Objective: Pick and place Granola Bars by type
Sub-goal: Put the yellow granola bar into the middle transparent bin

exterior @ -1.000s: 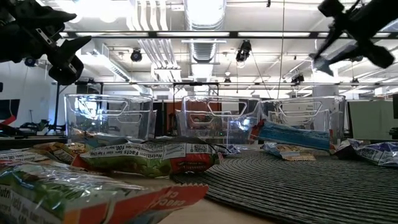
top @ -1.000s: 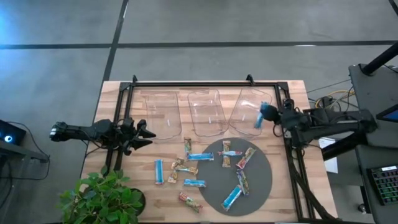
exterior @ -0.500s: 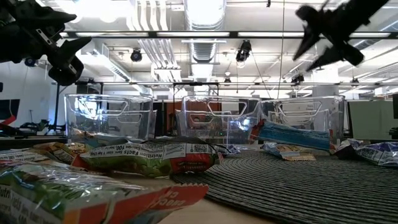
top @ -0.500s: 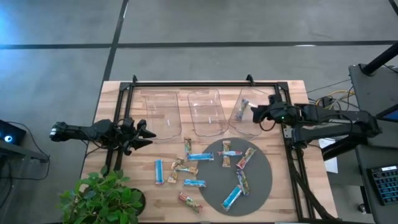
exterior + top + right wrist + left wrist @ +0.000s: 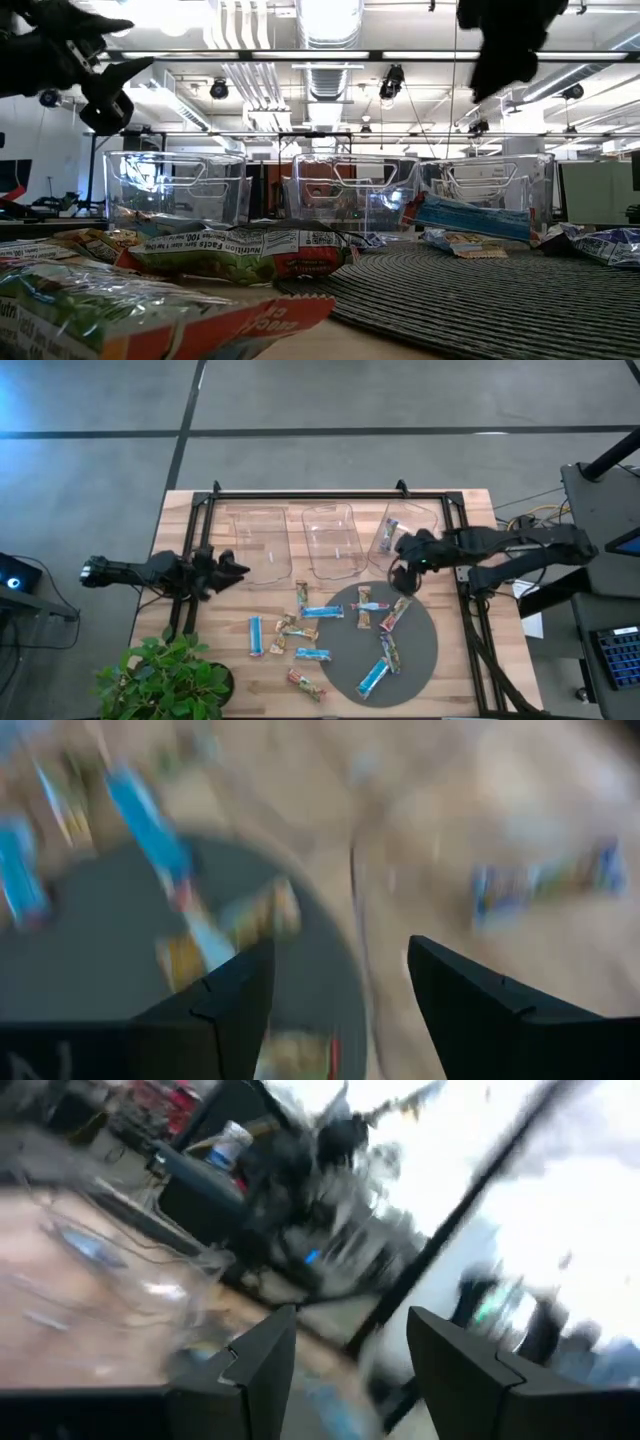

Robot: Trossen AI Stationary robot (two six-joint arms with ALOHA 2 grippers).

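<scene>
high view: the right gripper point(image 5: 404, 550) hung with jaws apart and nothing between them over the near edge of the right bin point(image 5: 420, 525), at about 2 o'clock from the table's middle. 1 blue bar point(image 5: 388, 533) lay inside that bin. the other granola bars point(image 5: 322, 612) lay loose at 6 o'clock, some on the round grey mat point(image 5: 410, 655), some on bare wood. the left gripper point(image 5: 228, 569) waited at 9 o'clock beside the left bin point(image 5: 257, 540), jaws apart, empty. the middle bin point(image 5: 331, 540) held nothing i could see. judged step: a drop looked done, and the next move called for a reach to 6 o'clock for another bar.

low view: the left gripper point(image 5: 115, 80) sat high at 10 o'clock, the right arm dark at 1 o'clock, well above the bins.

left wrist view: fingers point(image 5: 265, 1355) stood open, empty.

right wrist view: fingers point(image 5: 240, 990) stood open above the mat's rim, bars point(image 5: 150, 830) beyond.

room: bin walls and the black frame rail point(image 5: 466, 615) at 3 o'clock hemmed the arm; the mat was open from above.
</scene>
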